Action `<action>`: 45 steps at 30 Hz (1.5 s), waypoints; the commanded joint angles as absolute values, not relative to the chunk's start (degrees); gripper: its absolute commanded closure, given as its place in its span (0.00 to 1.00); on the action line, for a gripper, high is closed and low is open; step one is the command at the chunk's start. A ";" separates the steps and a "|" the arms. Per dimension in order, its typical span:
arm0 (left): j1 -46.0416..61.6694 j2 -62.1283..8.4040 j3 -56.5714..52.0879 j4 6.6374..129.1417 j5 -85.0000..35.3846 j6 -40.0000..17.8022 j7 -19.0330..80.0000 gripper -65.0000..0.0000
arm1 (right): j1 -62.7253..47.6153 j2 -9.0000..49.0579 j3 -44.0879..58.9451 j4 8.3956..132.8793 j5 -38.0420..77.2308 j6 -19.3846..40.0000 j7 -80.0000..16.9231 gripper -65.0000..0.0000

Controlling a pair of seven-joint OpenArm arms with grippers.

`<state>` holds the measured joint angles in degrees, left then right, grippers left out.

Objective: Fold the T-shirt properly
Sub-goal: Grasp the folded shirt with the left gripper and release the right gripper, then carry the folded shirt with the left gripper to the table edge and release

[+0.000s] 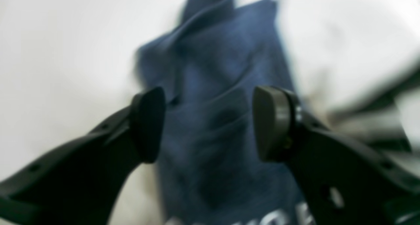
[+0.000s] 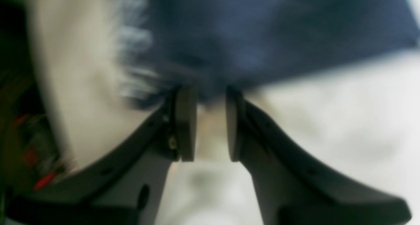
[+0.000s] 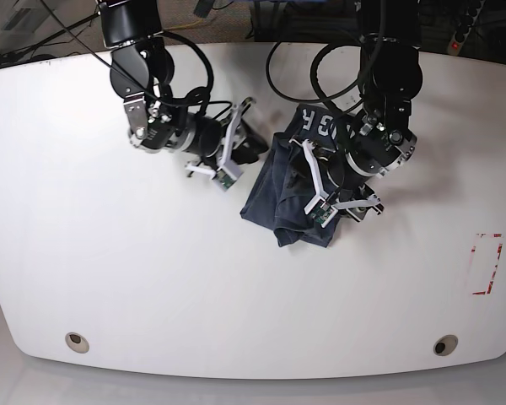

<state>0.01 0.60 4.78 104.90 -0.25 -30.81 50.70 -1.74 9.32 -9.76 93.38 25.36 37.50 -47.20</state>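
T-shirt (image 3: 278,190): compact rumpled bundle mid-table, lettering at far edge; folds done, tidying appears left. Left gripper (image 1: 210,123): jaws wide above cloth, empty. Right gripper (image 2: 211,123): narrow gap, at cloth's edge, grip unclear.

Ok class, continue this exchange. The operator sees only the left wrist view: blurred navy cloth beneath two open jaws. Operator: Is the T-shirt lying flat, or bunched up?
Observer: Bunched. In the base view the T-shirt is a crumpled heap on the white table, not spread out.
Operator: Where is the other arm?
Observer: The right gripper sits at the heap's edge, on the side away from the left gripper.
Operator: Is it gripping cloth?
Observer: It doesn't look so. Its own wrist view shows a narrow gap between the pads with pale table showing through, and cloth only near the tips.
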 commanded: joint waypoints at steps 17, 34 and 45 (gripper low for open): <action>-1.89 -4.70 -0.84 75.30 -0.04 -27.21 31.52 0.25 | -1.63 12.35 1.10 94.73 26.77 38.55 -45.93 0.78; 0.04 -29.32 -16.31 71.25 -0.22 -32.22 30.37 0.25 | -1.63 14.99 2.24 100.00 26.24 38.20 -45.93 0.78; 0.04 -39.96 -25.63 67.30 -0.22 -40.00 23.96 0.25 | -3.21 16.66 2.15 101.93 26.15 38.20 -45.85 0.78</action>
<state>1.13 -38.76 -24.97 63.57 0.75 -39.75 25.45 -4.12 16.10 1.87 100.79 25.32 37.95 -47.57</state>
